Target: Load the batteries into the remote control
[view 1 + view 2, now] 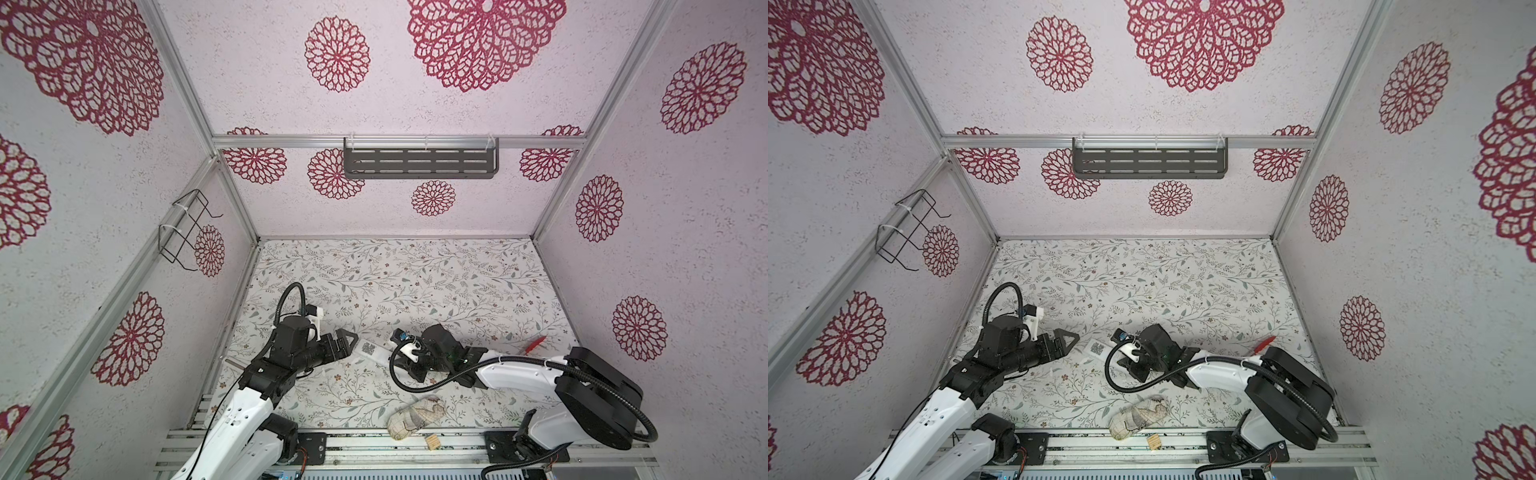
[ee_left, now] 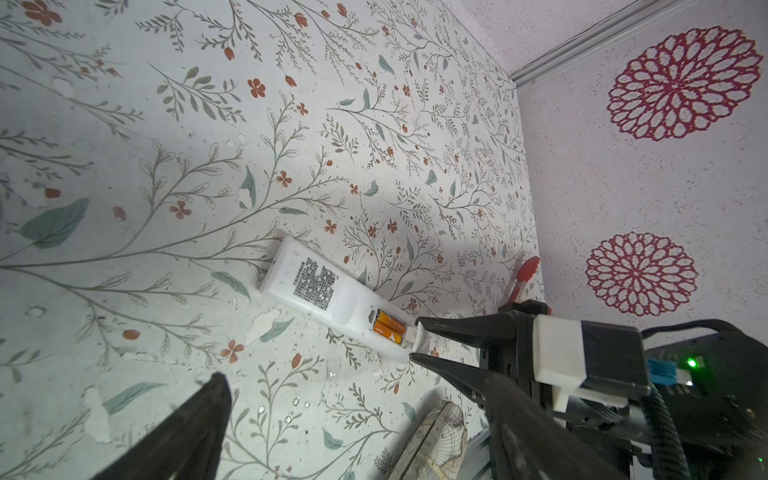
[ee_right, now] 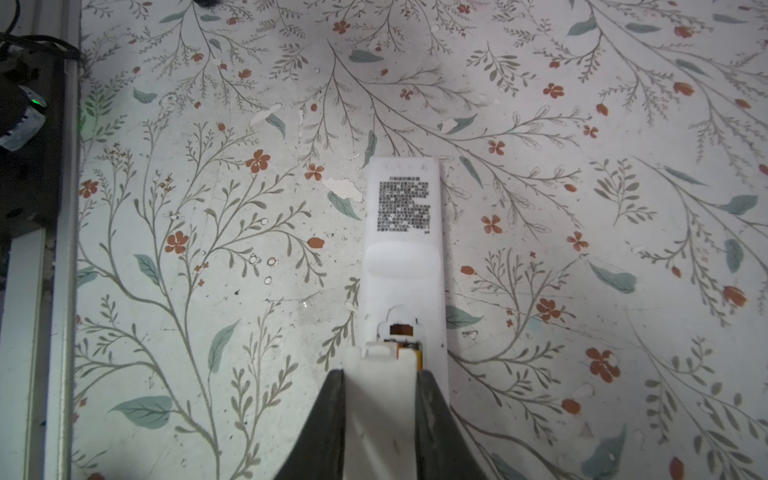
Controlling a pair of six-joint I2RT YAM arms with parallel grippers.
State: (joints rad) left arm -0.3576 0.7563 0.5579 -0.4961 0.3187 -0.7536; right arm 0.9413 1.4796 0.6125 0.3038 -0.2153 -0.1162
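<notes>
- Plainly, both batteries (image 2: 388,328) lie side by side in the open bay at one end of the remote (image 2: 316,282). It rests face down on the flowered table (image 2: 124,145), so the loading looks done apart from closing up.
- Right gripper (image 3: 380,374) pinches the white battery cover (image 3: 380,419) by its long edges and holds it at the bay end of the remote.
- Seen from the right wrist, the cover sits off to one side of the remote's width, with an orange sliver showing past its edge. Pushed forward like that, I judge it would miss its grooves and jam, or ride up over the cells.
- Left gripper (image 1: 352,343) stands spread wide just beside the remote's other end, touching nothing. With no brace there, a push on the cover would likely slide the whole remote across the smooth table instead of seating the cover.
- Pressing down too steeply could tip the light remote or nudge a cell off its contacts.
- Hard force on a skewed cover might snap its small latch tab.
- Whether the cover's edge already touches the remote I cannot tell.
</notes>
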